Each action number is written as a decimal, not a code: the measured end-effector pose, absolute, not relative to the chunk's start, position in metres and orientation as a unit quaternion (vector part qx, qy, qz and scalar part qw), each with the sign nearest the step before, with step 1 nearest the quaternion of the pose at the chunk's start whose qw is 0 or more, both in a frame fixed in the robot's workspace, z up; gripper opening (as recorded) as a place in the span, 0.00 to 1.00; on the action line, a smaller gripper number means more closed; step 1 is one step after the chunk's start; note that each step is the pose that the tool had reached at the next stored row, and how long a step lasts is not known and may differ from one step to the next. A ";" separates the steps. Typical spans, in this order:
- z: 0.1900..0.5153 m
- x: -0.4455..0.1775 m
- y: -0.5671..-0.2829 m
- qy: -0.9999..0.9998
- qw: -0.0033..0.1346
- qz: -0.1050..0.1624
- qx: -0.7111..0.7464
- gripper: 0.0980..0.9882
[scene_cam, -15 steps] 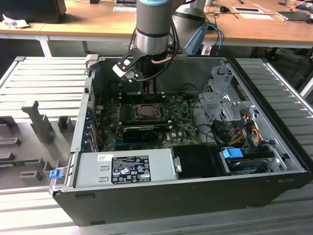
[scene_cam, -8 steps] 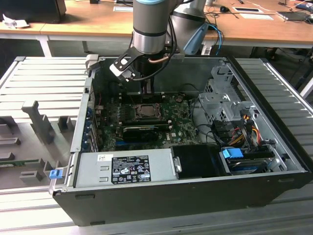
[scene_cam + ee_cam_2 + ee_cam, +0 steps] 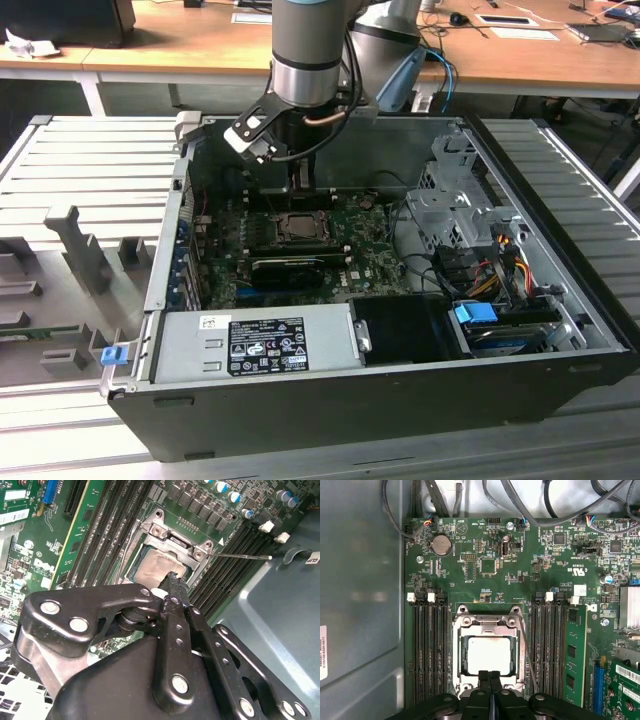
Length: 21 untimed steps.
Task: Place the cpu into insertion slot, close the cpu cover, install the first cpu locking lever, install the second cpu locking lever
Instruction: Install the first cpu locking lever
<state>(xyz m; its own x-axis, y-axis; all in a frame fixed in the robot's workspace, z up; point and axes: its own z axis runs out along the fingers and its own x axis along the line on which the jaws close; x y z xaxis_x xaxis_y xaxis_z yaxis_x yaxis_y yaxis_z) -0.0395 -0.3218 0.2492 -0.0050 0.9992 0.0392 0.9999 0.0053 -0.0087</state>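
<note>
cpu [image 3: 298,228] lies flat in the insertion slot [image 3: 281,236] in the exterior view, near the middle of the green board [image 3: 375,258] on the floor of the open computer case [image 3: 400,400]. That is where it belongs, so the placing step looks done. The gripper [image 3: 300,183] hangs straight down from the arm just above the slot's far edge, beyond the long black finned card [image 3: 290,268]. In the second wrist view the pale face of the cpu [image 3: 152,570] shows through the window of the cpu cover [image 3: 175,541], which seems lowered over it. The gripper [image 3: 174,578] has its fingers pressed together with nothing between them, and its tip is at the frame's edge beside the chip, a pose for pushing rather than grasping. A thin wire lever [image 3: 240,556] sticks out sideways over the memory slots [image 3: 235,545], apparently not latched. In the first wrist view the cpu [image 3: 487,655] sits square inside the cpu cover [image 3: 458,650]. The closed gripper [image 3: 490,676] stands at the frame's near edge, and the lever [image 3: 529,661] runs slantwise just beside the frame, still free.
</note>
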 end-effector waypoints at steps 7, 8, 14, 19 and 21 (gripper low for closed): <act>0.257 -0.039 -0.322 -0.709 0.017 -0.011 -0.705 0.01; 0.258 -0.039 -0.322 -0.709 0.017 -0.011 -0.705 0.01; 0.266 -0.039 -0.322 -0.709 0.017 -0.011 -0.705 0.01; 0.271 -0.039 -0.322 -0.709 0.017 -0.011 -0.705 0.01; 0.274 -0.040 -0.322 -0.709 0.017 -0.011 -0.705 0.01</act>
